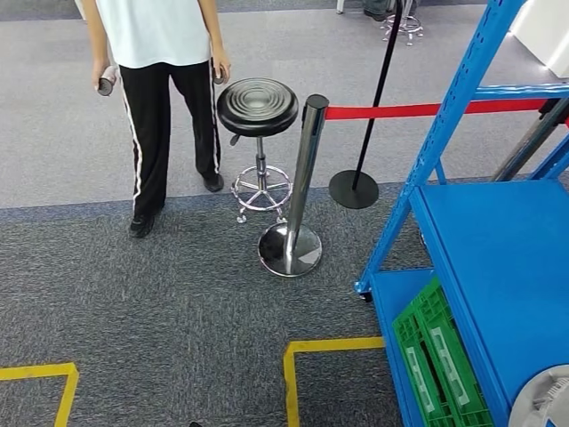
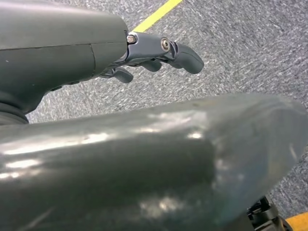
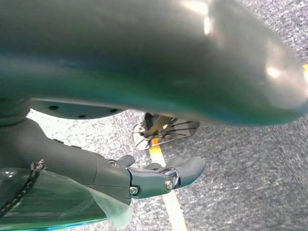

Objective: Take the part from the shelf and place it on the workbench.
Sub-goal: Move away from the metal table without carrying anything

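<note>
A blue metal shelf stands at the right of the head view. On its middle board, at the picture's lower right corner, lies a round light-grey part, cut off by the frame edge. My left hand hangs over grey carpet with its fingers stretched out and nothing in them. My right hand hangs the same way above a yellow floor line, also holding nothing.
A green crate sits on the shelf's bottom level. A chrome post with a red belt, a black stool and a person holding small cylinders stand ahead. Yellow tape marks the carpet.
</note>
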You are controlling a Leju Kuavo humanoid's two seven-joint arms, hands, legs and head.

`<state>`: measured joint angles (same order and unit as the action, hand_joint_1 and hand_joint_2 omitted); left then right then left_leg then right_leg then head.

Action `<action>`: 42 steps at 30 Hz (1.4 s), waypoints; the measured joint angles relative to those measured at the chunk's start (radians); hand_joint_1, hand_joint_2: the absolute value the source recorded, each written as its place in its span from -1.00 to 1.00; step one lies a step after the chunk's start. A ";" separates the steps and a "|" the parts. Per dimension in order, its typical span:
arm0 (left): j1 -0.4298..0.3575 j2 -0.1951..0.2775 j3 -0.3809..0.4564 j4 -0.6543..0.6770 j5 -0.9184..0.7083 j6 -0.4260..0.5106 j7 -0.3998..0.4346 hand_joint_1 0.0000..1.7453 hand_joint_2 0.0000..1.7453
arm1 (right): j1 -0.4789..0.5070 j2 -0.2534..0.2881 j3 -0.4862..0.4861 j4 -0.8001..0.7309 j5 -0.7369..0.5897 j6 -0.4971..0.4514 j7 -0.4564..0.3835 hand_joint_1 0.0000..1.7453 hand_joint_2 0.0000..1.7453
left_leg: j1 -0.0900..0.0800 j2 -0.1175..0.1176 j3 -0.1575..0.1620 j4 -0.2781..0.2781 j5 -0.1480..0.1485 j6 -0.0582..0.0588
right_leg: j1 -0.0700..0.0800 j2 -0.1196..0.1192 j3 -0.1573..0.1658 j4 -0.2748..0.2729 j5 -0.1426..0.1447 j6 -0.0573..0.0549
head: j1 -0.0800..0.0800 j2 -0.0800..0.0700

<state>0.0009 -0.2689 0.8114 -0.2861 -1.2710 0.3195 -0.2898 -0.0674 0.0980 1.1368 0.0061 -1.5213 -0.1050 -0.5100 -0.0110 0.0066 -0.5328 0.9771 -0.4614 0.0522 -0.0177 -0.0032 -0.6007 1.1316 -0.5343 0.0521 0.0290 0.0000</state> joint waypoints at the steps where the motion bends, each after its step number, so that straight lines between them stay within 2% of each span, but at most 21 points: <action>1: 0.000 0.000 0.000 0.000 0.000 0.000 0.000 -1.00 -1.00 | -0.001 0.000 0.000 0.000 0.000 0.000 0.000 -1.00 -1.00 | -0.002 0.000 0.000 0.005 -0.004 -0.006 | -0.001 -0.001 0.033 -0.069 0.025 0.000 | 0.000 0.000; 3: -0.001 0.000 0.002 0.000 -0.001 0.002 0.001 -1.00 -1.00 | -0.002 0.000 0.000 0.000 0.000 0.000 0.001 -1.00 -1.00 | -0.006 -0.001 -0.004 0.015 -0.010 -0.018 | -0.001 0.001 0.072 -0.142 0.041 -0.009 | -0.001 0.000; 7: -0.001 0.000 0.010 0.000 -0.001 0.004 0.001 -1.00 -1.00 | 0.002 0.000 0.000 0.000 0.000 0.000 0.001 -1.00 -1.00 | -0.001 -0.002 -0.013 0.039 -0.027 -0.037 | 0.002 0.003 0.078 -0.147 0.040 -0.036 | -0.005 0.000; 9: -0.002 0.000 0.012 0.000 -0.002 0.004 0.001 -1.00 -1.00 | 0.000 -0.001 0.000 0.000 0.000 0.000 0.001 -1.00 -1.00 | 0.003 -0.003 -0.054 0.130 -0.079 -0.048 | 0.001 0.002 0.081 -0.149 0.039 -0.047 | -0.007 0.000; 11: -0.002 0.000 0.014 0.000 -0.003 0.004 0.001 -1.00 -1.00 | 0.000 -0.001 0.000 0.000 0.000 0.000 0.001 -1.00 -1.00 | 0.006 -0.003 -0.124 0.270 -0.137 -0.054 | 0.003 0.002 0.083 -0.149 0.036 -0.053 | -0.008 0.000; 12: -0.001 0.000 0.014 0.000 -0.004 0.004 0.001 -1.00 -1.00 | 0.000 -0.001 0.000 0.000 0.000 0.001 0.001 -1.00 -1.00 | 0.007 -0.003 -0.149 0.316 -0.145 -0.055 | 0.003 0.002 0.084 -0.149 0.034 -0.054 | -0.008 0.000; 13: -0.001 0.000 0.015 0.000 -0.005 0.004 0.001 -1.00 -1.00 | 0.000 -0.001 0.000 0.000 0.000 0.002 0.001 -1.00 -1.00 | 0.008 -0.003 -0.158 0.326 -0.133 -0.054 | 0.004 0.003 0.088 -0.149 0.032 -0.054 | -0.008 0.000; 14: -0.001 0.000 0.016 0.000 -0.006 0.004 0.002 -1.00 -1.00 | 0.000 -0.001 0.000 0.000 0.000 0.003 0.002 -1.00 -1.00 | 0.008 -0.003 -0.146 0.291 -0.099 -0.052 | 0.004 0.004 0.093 -0.149 0.028 -0.054 | -0.008 0.000; 16: -0.001 0.001 0.016 0.000 -0.008 0.004 0.002 -1.00 -1.00 | 0.000 -0.001 0.000 0.000 0.000 0.004 0.002 -1.00 -1.00 | 0.007 -0.004 -0.086 0.157 -0.020 -0.044 | 0.005 0.007 0.102 -0.149 0.020 -0.049 | -0.008 0.000; 17: -0.001 0.001 0.017 0.000 -0.009 0.004 0.002 -1.00 -1.00 | -0.001 -0.001 0.000 0.000 0.000 0.004 0.002 -1.00 -1.00 | 0.006 -0.004 -0.058 0.094 0.002 -0.040 | 0.007 0.009 0.106 -0.148 0.015 -0.045 | -0.008 0.000; 19: -0.002 0.001 0.017 0.000 -0.013 0.005 0.002 -1.00 -1.00 | -0.002 -0.001 0.000 0.000 0.000 0.005 0.002 -1.00 -1.00 | 0.002 -0.005 -0.036 0.045 0.001 -0.034 | 0.009 0.008 0.102 -0.148 0.010 -0.035 | -0.008 0.000; 21: -0.001 0.000 0.017 0.000 -0.016 0.006 0.003 -1.00 -1.00 | -0.002 -0.001 0.000 0.000 0.000 0.005 0.002 -1.00 -1.00 | 0.002 -0.006 -0.034 0.034 -0.003 -0.026 | 0.008 0.006 0.100 -0.149 0.005 -0.024 | -0.008 0.000; 23: 0.000 0.000 0.018 0.000 -0.017 0.006 0.003 -1.00 -1.00 | -0.003 -0.001 0.000 0.000 0.000 0.005 0.002 -1.00 -1.00 | 0.005 -0.006 -0.028 0.026 -0.003 -0.014 | 0.007 0.005 0.085 -0.116 -0.020 -0.016 | -0.006 0.000; 26: -0.003 0.000 0.018 0.000 -0.017 0.006 0.003 -1.00 -1.00 | -0.002 -0.001 0.000 0.000 0.000 0.005 0.002 -1.00 -1.00 | 0.002 -0.005 -0.022 0.023 -0.009 -0.001 | 0.007 0.005 -0.021 0.075 -0.103 -0.012 | -0.002 0.000; 27: -0.003 0.000 0.018 0.000 -0.017 0.006 0.003 -1.00 -1.00 | -0.001 -0.001 0.001 0.000 0.000 0.005 0.002 -1.00 -1.00 | 0.000 -0.005 -0.019 0.023 -0.012 0.001 | 0.007 0.004 -0.056 0.131 -0.115 -0.011 | -0.003 0.000; 28: -0.002 0.000 0.018 0.000 -0.017 0.006 0.003 -1.00 -1.00 | -0.001 -0.001 0.001 0.000 0.000 0.005 0.002 -1.00 -1.00 | -0.001 -0.005 -0.016 0.024 -0.015 0.002 | 0.007 0.004 -0.076 0.152 -0.106 -0.011 | -0.002 0.000; 29: -0.002 0.000 0.019 0.000 -0.017 0.006 0.003 -1.00 -1.00 | 0.000 -0.001 0.001 0.000 0.000 0.005 0.002 -1.00 -1.00 | -0.001 -0.006 -0.010 0.024 -0.019 0.001 | 0.007 0.004 -0.074 0.129 -0.075 -0.012 | -0.002 0.000; 31: -0.001 -0.001 0.019 0.000 -0.017 0.006 0.003 -1.00 -1.00 | -0.001 -0.001 0.001 0.000 0.000 0.005 0.002 -1.00 -1.00 | -0.002 -0.007 0.005 0.024 -0.029 -0.003 | 0.008 0.003 -0.021 -0.003 0.010 -0.018 | -0.002 0.000; 33: -0.002 -0.001 0.019 0.000 -0.017 0.006 0.003 -1.00 -1.00 | -0.002 -0.001 0.001 0.000 0.000 0.004 0.002 -1.00 -1.00 | -0.005 -0.007 0.014 0.027 -0.040 -0.012 | 0.011 0.003 0.033 -0.110 0.052 -0.025 | -0.003 0.000; 38: -0.004 -0.001 0.019 -0.001 -0.017 0.006 0.003 -1.00 -1.00 | -0.001 -0.001 0.001 0.000 0.000 0.004 0.002 -1.00 -1.00 | -0.002 -0.008 0.004 0.057 -0.066 -0.037 | 0.010 0.003 0.052 -0.137 0.050 -0.045 | -0.005 0.000; 42: -0.004 0.000 0.019 -0.001 -0.018 0.006 0.003 -1.00 -1.00 | -0.002 -0.002 0.001 0.000 0.000 0.004 0.002 -1.00 -1.00 | 0.009 -0.008 -0.115 0.282 -0.156 -0.055 | 0.009 0.001 0.064 -0.140 0.041 -0.060 | -0.008 0.000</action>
<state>-0.0026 -0.2693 0.8305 -0.2869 -1.2885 0.3258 -0.2869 -0.0693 0.0965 1.1376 0.0065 -1.5213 -0.1007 -0.5076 -0.0020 -0.0015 -0.6478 1.2589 -0.6179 -0.0033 -0.0091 -0.0024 -0.5366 0.9914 -0.4932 -0.0075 0.0214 0.0000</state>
